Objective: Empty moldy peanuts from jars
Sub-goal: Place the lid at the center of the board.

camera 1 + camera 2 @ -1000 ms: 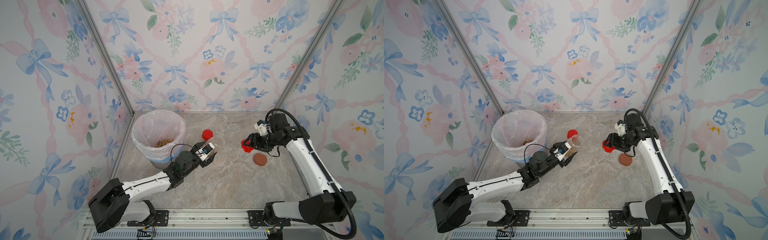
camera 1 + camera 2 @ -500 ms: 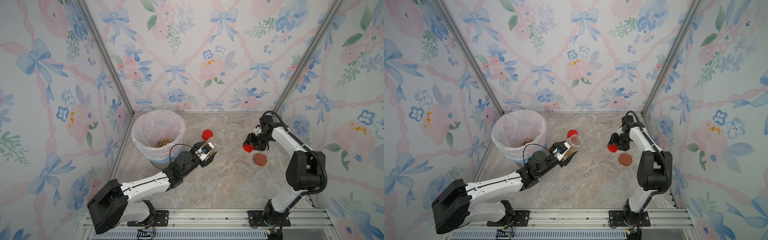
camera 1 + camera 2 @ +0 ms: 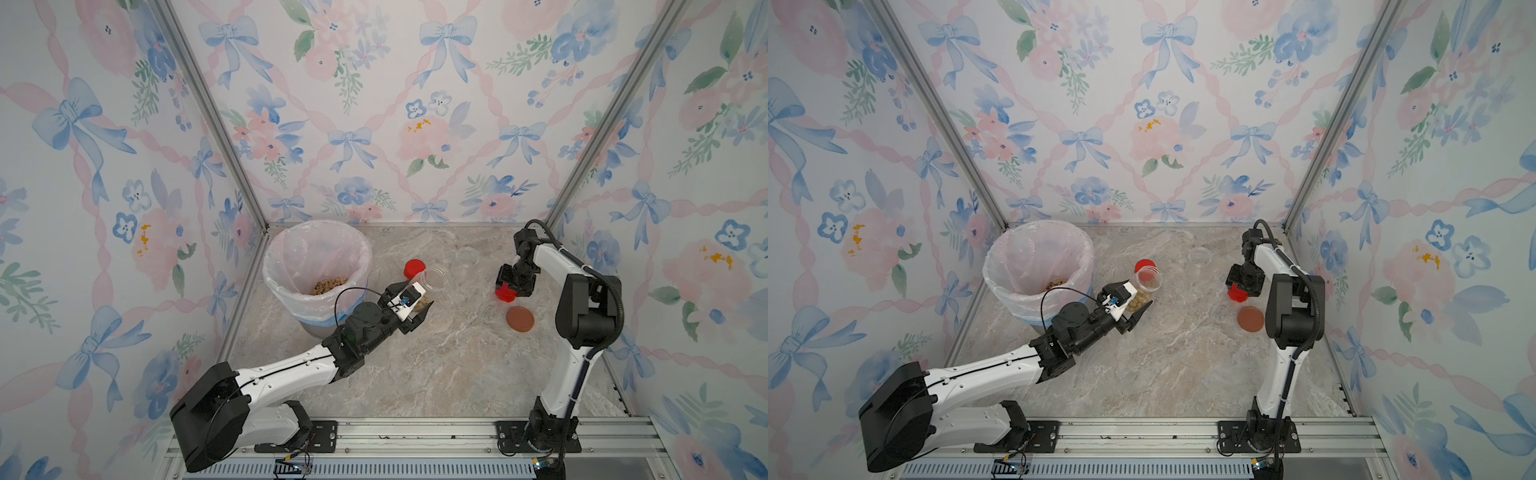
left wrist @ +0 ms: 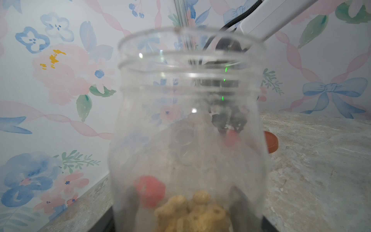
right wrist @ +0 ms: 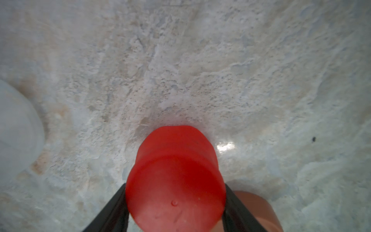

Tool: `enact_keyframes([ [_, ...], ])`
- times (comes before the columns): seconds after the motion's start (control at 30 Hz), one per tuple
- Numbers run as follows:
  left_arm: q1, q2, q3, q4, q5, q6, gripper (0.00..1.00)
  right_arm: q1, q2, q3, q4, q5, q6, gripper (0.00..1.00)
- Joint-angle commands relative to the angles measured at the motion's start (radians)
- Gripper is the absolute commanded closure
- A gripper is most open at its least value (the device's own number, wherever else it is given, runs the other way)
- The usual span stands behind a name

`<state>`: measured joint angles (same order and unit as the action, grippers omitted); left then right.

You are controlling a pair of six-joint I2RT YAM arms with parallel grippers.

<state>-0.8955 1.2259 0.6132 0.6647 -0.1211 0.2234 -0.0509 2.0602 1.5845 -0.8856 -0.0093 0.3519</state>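
Two tools, both clamped.

Top views: left tool [image 3: 415, 300] grips the lower part of a slim clear cylindrical jar [image 3: 432, 280]. Its lid is off and it is tilted with the mouth higher than the base. A small heap of pale tan oval peanuts [image 3: 1139, 300] sits at the jar bottom, right between the fingers. The jar is near the large grey bin with pinkish plastic liner [image 3: 316, 249], clear of its rim. More peanuts [image 3: 330, 286] lie inside the bin. A loose bright red screw lid [image 3: 414, 268] lies on the marble-pattern counter [image 3: 436, 365] just behind the jar mouth. Right tool [image 3: 509, 291] points down, closed on a second bright red lid [image 3: 504, 295], low over the counter. A flat round brown lid [image 3: 520, 319] lies just beside it. A wider empty clear jar [image 3: 467, 255] stands upright and open between the two tools, nearer the back wall.

Left wrist: the slim jar [image 4: 190, 120] fills the frame. The peanuts [image 4: 192, 211] are piled at the near end between two dark fingers [image 4: 241, 204]. The brown lid [image 4: 271, 141] shows past the jar wall.

Right wrist: black fingers [image 5: 112, 206] press both sides of the second red lid [image 5: 174, 176], with the counter directly below. Can't tell whether they touch. The brown lid's edge [image 5: 259, 209] is right beside one finger. Pale blur at the frame edge, can't identify.
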Motion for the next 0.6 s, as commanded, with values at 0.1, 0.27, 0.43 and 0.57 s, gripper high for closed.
enact_keyframes([
  [0.1, -0.006, -0.015, -0.006, 0.024, -0.015, -0.020, 0.87, -0.020, 0.025, 0.014, 0.007, 0.022, -0.002, 0.40],
  [0.27, -0.008, -0.027, -0.004, 0.019, -0.016, -0.020, 0.87, -0.021, 0.034, 0.012, 0.002, 0.026, -0.008, 0.32],
  [0.43, -0.009, -0.032, -0.005, 0.015, -0.020, -0.027, 0.87, -0.023, 0.037, 0.005, 0.012, 0.006, -0.010, 0.23],
  [0.57, -0.011, -0.019, -0.004, 0.012, -0.023, -0.027, 0.87, -0.024, 0.021, 0.000, 0.015, -0.005, -0.014, 0.15],
])
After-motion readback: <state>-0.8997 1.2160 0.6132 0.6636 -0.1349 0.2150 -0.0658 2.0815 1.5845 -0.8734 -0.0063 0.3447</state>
